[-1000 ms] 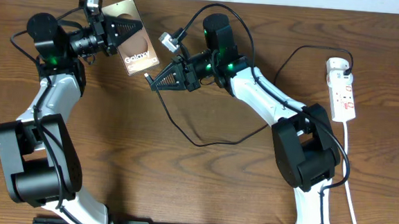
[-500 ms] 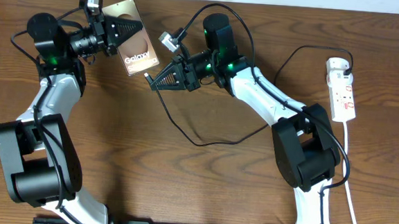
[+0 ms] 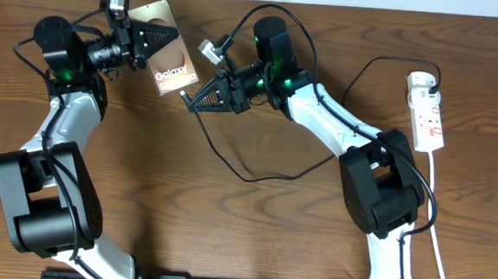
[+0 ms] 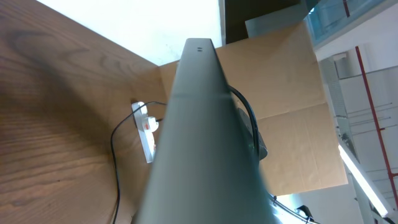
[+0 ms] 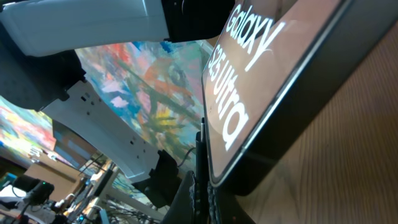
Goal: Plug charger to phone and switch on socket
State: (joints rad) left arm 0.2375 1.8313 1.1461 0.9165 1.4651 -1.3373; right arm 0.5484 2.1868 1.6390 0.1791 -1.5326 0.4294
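Note:
The phone [image 3: 174, 66], a brown slab with white "Galaxy" lettering, is held tilted above the table in my left gripper [image 3: 154, 41], which is shut on its upper end. My right gripper [image 3: 192, 101] is shut on the connector end of the charger [image 3: 246, 179], right at the phone's lower edge. The black cable loops across the table to the socket [image 3: 429, 116], a white power strip at the right. In the right wrist view the phone [image 5: 261, 81] is in the right half, with my fingers [image 5: 202, 186] pinching the thin black tip beside it. The left wrist view shows the phone's grey edge [image 4: 199, 137].
The socket's white cord [image 3: 438, 238] runs down the right side of the table. In the left wrist view the socket [image 4: 146, 134] and the black cable [image 4: 115, 155] show behind the phone, with a cardboard box [image 4: 280, 93] past the table's edge.

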